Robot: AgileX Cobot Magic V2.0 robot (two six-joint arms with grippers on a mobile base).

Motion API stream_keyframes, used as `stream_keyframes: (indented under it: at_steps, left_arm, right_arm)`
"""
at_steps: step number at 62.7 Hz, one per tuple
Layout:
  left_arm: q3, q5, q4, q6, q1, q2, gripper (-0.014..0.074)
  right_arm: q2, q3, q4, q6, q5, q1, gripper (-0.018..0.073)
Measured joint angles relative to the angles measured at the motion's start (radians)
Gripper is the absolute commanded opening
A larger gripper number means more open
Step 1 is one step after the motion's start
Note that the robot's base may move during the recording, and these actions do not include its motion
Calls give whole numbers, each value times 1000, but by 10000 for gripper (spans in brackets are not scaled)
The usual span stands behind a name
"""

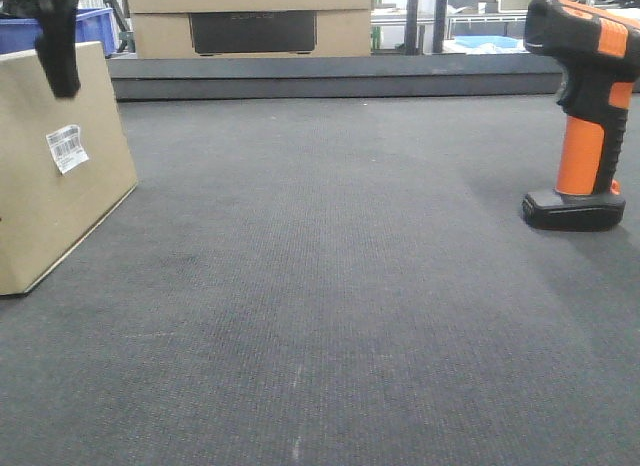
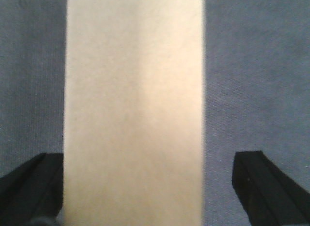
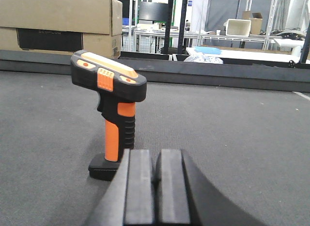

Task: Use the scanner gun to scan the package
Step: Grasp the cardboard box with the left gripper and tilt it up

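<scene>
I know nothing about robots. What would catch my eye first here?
The bright orange-and-black scanner gun stands upright on its base at the right of the grey mat. At the left stands a brown package with a white barcode label, the left gripper open over its top edge.

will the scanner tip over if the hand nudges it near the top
Probably yes: the scanner stands upright on a small flat base with a wide head overhanging it, so it looks top-heavy. The ribbed handle should give decent grip. It looks like rigid plastic, unlikely to flex.
</scene>
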Motion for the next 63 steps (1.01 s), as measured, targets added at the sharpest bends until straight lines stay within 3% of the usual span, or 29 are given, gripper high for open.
stream_keyframes:
  at_steps: [6,12,29,38,49,63]
  left_arm:
    - [0,13,3,-4,8,23,566]
    - [0,18,3,-4,15,27,478]
    - [0,22,-26,-6,32,27,-112]
    - [-12,37,-38,-6,32,27,-111]
    - [-66,56,-124,-6,27,16,-111]
    - [-92,1,-294,-37,-80,-33,-111]
  right_arm:
    - [0,0,0,0,0,0,-162]
    - [0,0,0,0,0,0,-162]
    - [0,0,0,0,0,0,-162]
    - [0,0,0,0,0,0,-162]
    - [0,0,0,0,0,0,-162]
    - [0,0,0,0,0,0,-162]
